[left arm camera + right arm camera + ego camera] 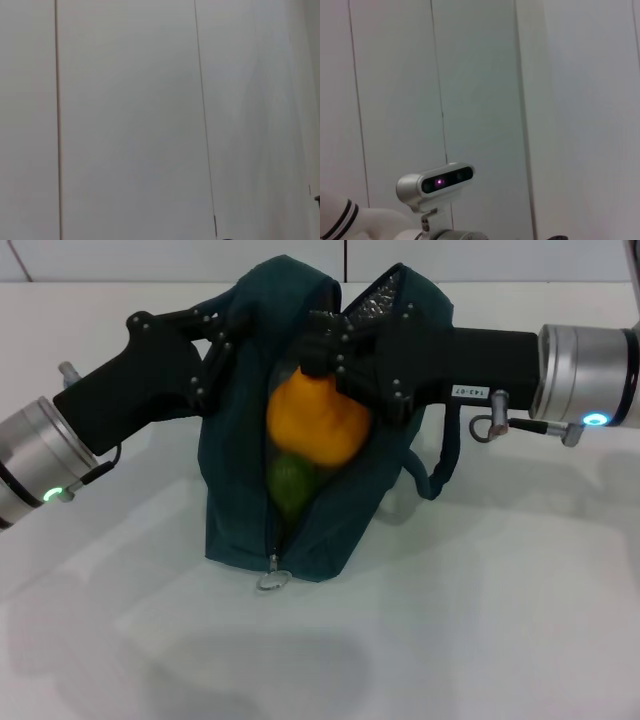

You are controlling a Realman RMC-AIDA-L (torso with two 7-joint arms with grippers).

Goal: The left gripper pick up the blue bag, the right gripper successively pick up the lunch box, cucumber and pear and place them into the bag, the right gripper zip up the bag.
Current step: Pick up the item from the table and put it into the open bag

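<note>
The blue bag (240, 500) stands mid-table in the head view with its top gaping open. From the left, my left gripper (228, 338) is shut on the bag's upper left edge and holds it up. My right gripper (322, 358) reaches in from the right, shut on the top of the yellow-orange pear (318, 422), which hangs in the bag's opening. Below the pear, the green cucumber (290, 485) shows inside the bag. The lunch box is hidden. Both wrist views show mostly wall panels.
The bag's ring zipper pull (272, 580) lies on the white table (480, 620) at the bag's front foot. A handle loop (440, 465) hangs off the bag's right side. A white camera head (436, 186) shows in the right wrist view.
</note>
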